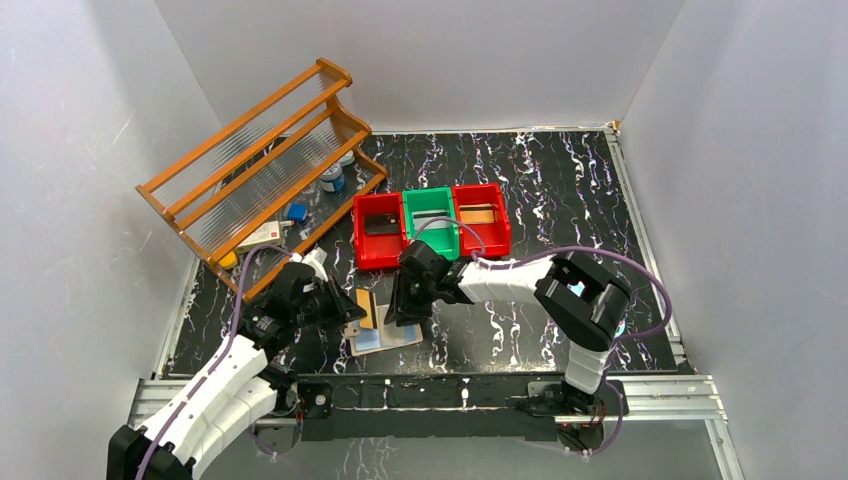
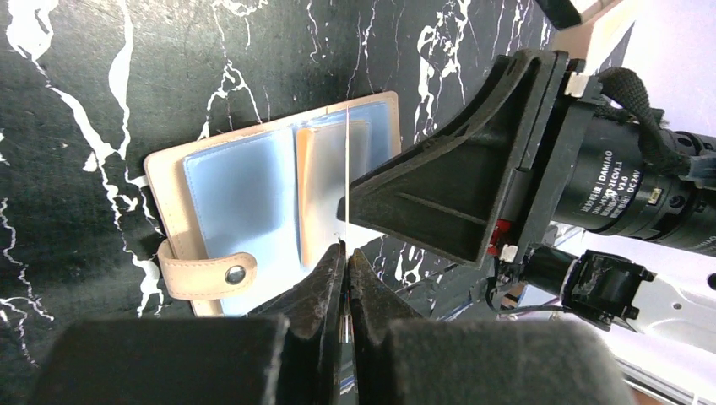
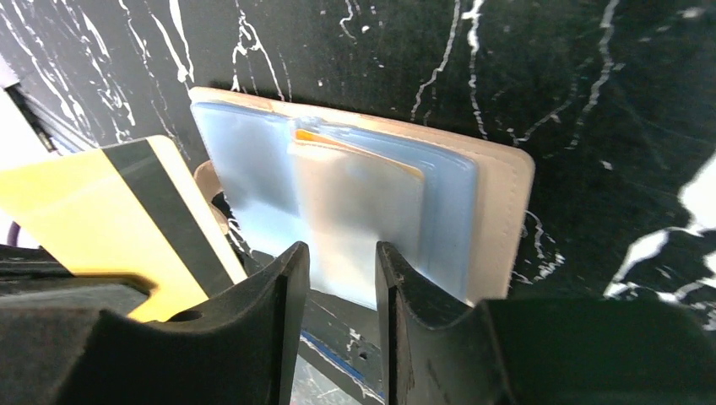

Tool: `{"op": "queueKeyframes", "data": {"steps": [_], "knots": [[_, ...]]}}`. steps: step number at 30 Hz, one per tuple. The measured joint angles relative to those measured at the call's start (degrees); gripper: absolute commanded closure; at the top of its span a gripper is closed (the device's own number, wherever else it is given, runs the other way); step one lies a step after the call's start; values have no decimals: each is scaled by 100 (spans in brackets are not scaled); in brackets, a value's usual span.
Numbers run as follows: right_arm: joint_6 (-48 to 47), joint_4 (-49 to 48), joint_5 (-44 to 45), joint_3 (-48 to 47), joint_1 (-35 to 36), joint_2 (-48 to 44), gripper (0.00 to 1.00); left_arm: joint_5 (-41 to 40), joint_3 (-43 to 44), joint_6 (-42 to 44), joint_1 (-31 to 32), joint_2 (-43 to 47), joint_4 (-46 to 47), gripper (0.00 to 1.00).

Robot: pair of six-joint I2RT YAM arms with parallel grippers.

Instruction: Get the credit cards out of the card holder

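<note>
1. The left gripper [image 2: 346, 251] was clamped on the orange-gold card [image 3: 72, 219]. The card stood on edge just above the open card holder [image 2: 245, 198].
2. The right gripper [image 3: 340, 261] had its jaws apart and tips down at the holder's far edge, seemingly pinning it to the table [image 2: 84, 84]. Contact could not be confirmed.
3. The card looked clear of the blue sleeves [image 3: 355, 202], so the step in hand was probably the carry-away.
4. To do it well, the left arm should raise the card along its own plane, so it misses the right gripper, which was close beside it.
5. The right tips should hold the holder flat until the card is away. An orange edge in a sleeve suggested another card remained.
6. The bins [image 1: 380, 256] stood well behind the holder.
</note>
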State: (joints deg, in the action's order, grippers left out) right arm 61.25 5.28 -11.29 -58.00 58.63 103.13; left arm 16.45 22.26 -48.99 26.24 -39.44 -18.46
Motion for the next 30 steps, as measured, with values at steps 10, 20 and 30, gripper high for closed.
{"op": "queueKeyframes", "data": {"steps": [10, 20, 30], "knots": [[-328, -35, -9, -55, 31, -286, 56, -424, 223, 59, 0, 72, -560, 100], [-645, -201, -389, -619, 363, 166, 53, -1075, 577, 11, 0, 568, -1117, 100], [-708, 468, 48, -667, 369, 293, 47, -1139, 597, -7, 0, 518, -1202, 100]]}}
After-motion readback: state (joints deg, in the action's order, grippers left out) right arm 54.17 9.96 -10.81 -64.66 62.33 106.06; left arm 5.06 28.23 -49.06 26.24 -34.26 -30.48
